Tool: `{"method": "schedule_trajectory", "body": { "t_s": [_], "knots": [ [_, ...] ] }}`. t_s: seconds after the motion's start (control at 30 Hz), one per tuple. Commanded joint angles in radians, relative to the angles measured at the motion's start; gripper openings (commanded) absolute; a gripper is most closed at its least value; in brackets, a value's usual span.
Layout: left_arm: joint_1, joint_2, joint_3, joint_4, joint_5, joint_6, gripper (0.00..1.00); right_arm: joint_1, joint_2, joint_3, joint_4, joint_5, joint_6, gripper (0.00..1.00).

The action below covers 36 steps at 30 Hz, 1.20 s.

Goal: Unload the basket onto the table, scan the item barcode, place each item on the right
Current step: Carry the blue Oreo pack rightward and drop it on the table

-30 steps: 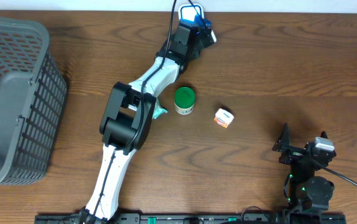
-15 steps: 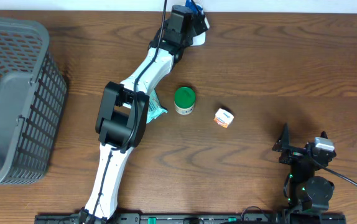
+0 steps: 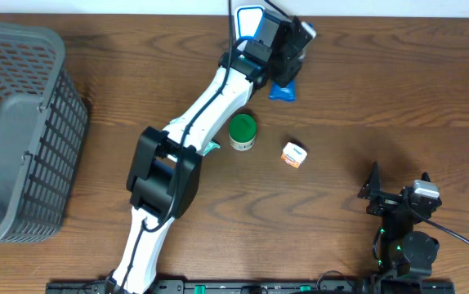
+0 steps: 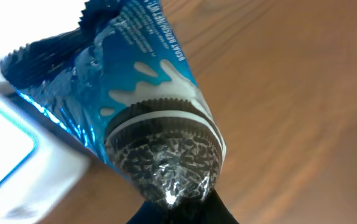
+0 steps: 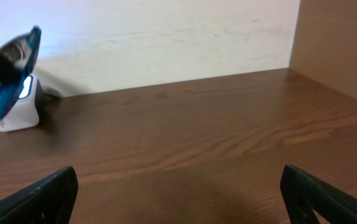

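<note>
**Item:** cookie packet (image 4: 157, 118). Blue glossy film wrap with crimped ends, printed with a dark cookie and a milk splash.

**Location:** You have it lifted off the table (image 3: 398, 90), carried by the left gripper (image 3: 288, 51) near the table's 12 o'clock edge. In the overhead view it sits just beside the scanner (image 3: 249, 18), at about 4 o'clock from it.

**Hold:** The left gripper is clamped tight on one end of the packet, and the rest of the pack extends free past the fingers. The right gripper (image 5: 178, 180) has its jaws spread wide and holds nothing, parked at the table's 5 o'clock.

**Handling, as judged:**
- The packet looks light, and its thin film is likely slippery, so it may swing or twist on a single pinch.
- The contents are probably brittle, so you should not squeeze the body.
- The crimped seam is the place to hold: it is flat, fairly stiff and clear of the printed panels.
- The film crinkles and glares, which could spoil a read, so present the face flat to the scanner window.
- No barcode can be made out in the wrist view; only lettering shows near the upper crimp.

**Also present:**
- Green-lidded jar (image 3: 242, 131), on the table at 7 o'clock from the packet.
- Small box (image 3: 294, 155), on the table at 6 o'clock from the packet.
- Basket (image 3: 22, 122), at the table's 9 o'clock.
</note>
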<state>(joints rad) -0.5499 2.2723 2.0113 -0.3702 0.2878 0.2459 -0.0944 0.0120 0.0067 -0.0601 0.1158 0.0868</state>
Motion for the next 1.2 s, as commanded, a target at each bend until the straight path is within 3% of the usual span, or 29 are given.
{"method": "schedule_trajectory", "body": {
  "t_s": [0.0, 0.37, 0.6, 0.63, 0.67, 0.7, 0.73, 0.87, 0.93, 0.97, 1.17],
  "knots": [
    [-0.006, -0.015, 0.024, -0.001, 0.294, -0.275, 0.08, -0.006, -0.005, -0.001, -0.004, -0.002, 0.005, 0.99],
    [-0.205, 0.036, 0.019, 0.063, 0.303, -0.267, 0.08, -0.006, -0.005, -0.001, -0.004, -0.002, 0.006, 0.99],
    [-0.216, 0.055, 0.019, 0.092, 0.303, -0.270, 0.09, -0.006, -0.005, -0.001, -0.006, -0.031, 0.017, 0.99],
    [-0.214, 0.055, 0.019, 0.092, 0.303, -0.271, 0.29, -0.006, -0.005, -0.001, -0.008, -0.031, 0.017, 0.99],
    [-0.215, 0.055, 0.019, 0.091, 0.303, -0.272, 0.62, -0.006, -0.005, -0.001, -0.008, -0.032, 0.017, 0.99],
    [-0.216, 0.055, 0.019, 0.092, 0.303, -0.281, 0.86, -0.006, -0.005, -0.001, -0.008, -0.037, 0.017, 0.99],
    [-0.216, 0.055, 0.020, 0.093, 0.303, -0.291, 0.98, -0.006, -0.005, -0.001, -0.008, -0.040, 0.017, 0.99],
    [-0.211, 0.036, 0.043, 0.080, 0.307, -0.390, 0.98, -0.005, 0.003, 0.005, -0.013, -0.165, 0.050, 0.99],
    [-0.192, -0.036, 0.059, 0.019, 0.289, -0.365, 0.98, -0.005, 0.015, 0.050, -0.122, -0.170, 0.221, 0.99],
    [-0.183, -0.066, 0.060, -0.005, 0.262, -0.352, 0.98, -0.005, 0.024, 0.067, -0.156, -0.177, 0.240, 0.99],
    [-0.074, -0.383, 0.061, -0.248, -0.232, -0.212, 0.98, -0.005, 0.271, 0.353, -0.351, -0.093, 0.214, 0.99]
  ]
}}
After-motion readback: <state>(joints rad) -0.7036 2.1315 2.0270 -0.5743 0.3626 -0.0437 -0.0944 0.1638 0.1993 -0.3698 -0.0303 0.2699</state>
